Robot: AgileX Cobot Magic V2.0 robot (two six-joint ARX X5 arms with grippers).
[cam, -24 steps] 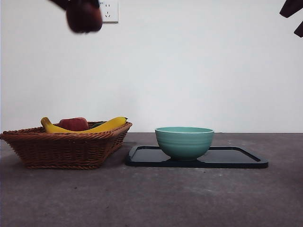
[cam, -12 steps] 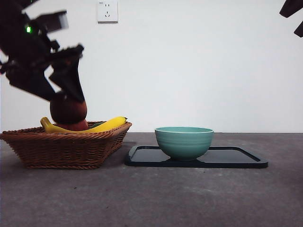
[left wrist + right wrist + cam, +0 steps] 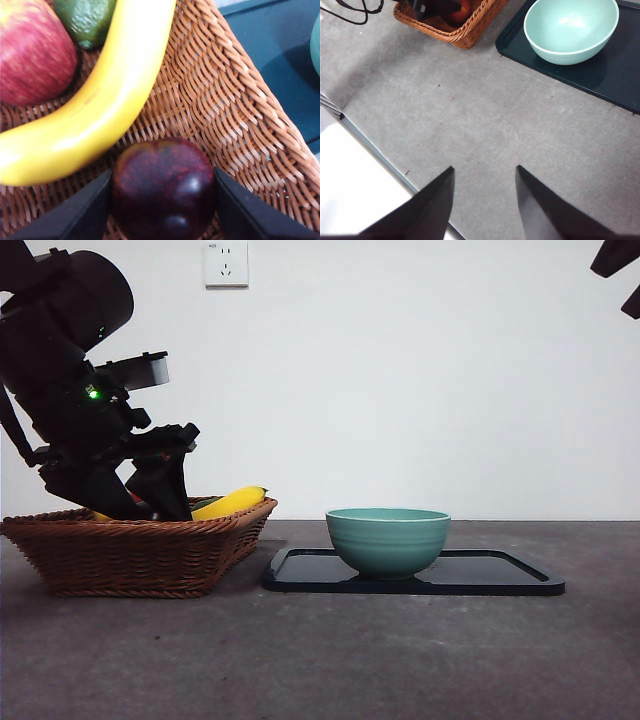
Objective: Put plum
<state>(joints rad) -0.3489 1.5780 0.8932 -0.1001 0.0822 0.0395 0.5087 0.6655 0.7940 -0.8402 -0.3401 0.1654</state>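
The left end effector (image 3: 160, 495) reaches down into the wicker basket (image 3: 140, 550) and grips the plum (image 3: 163, 190) between its two jaws. The banana (image 3: 90, 105) lies at ten o'clock of the plum. The right end effector (image 3: 484, 200) is open above the tabletop (image 3: 485, 125).

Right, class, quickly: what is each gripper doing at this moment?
Left gripper: shut on the plum, down inside the wicker basket.
Right gripper: open, holding nothing, above bare table.
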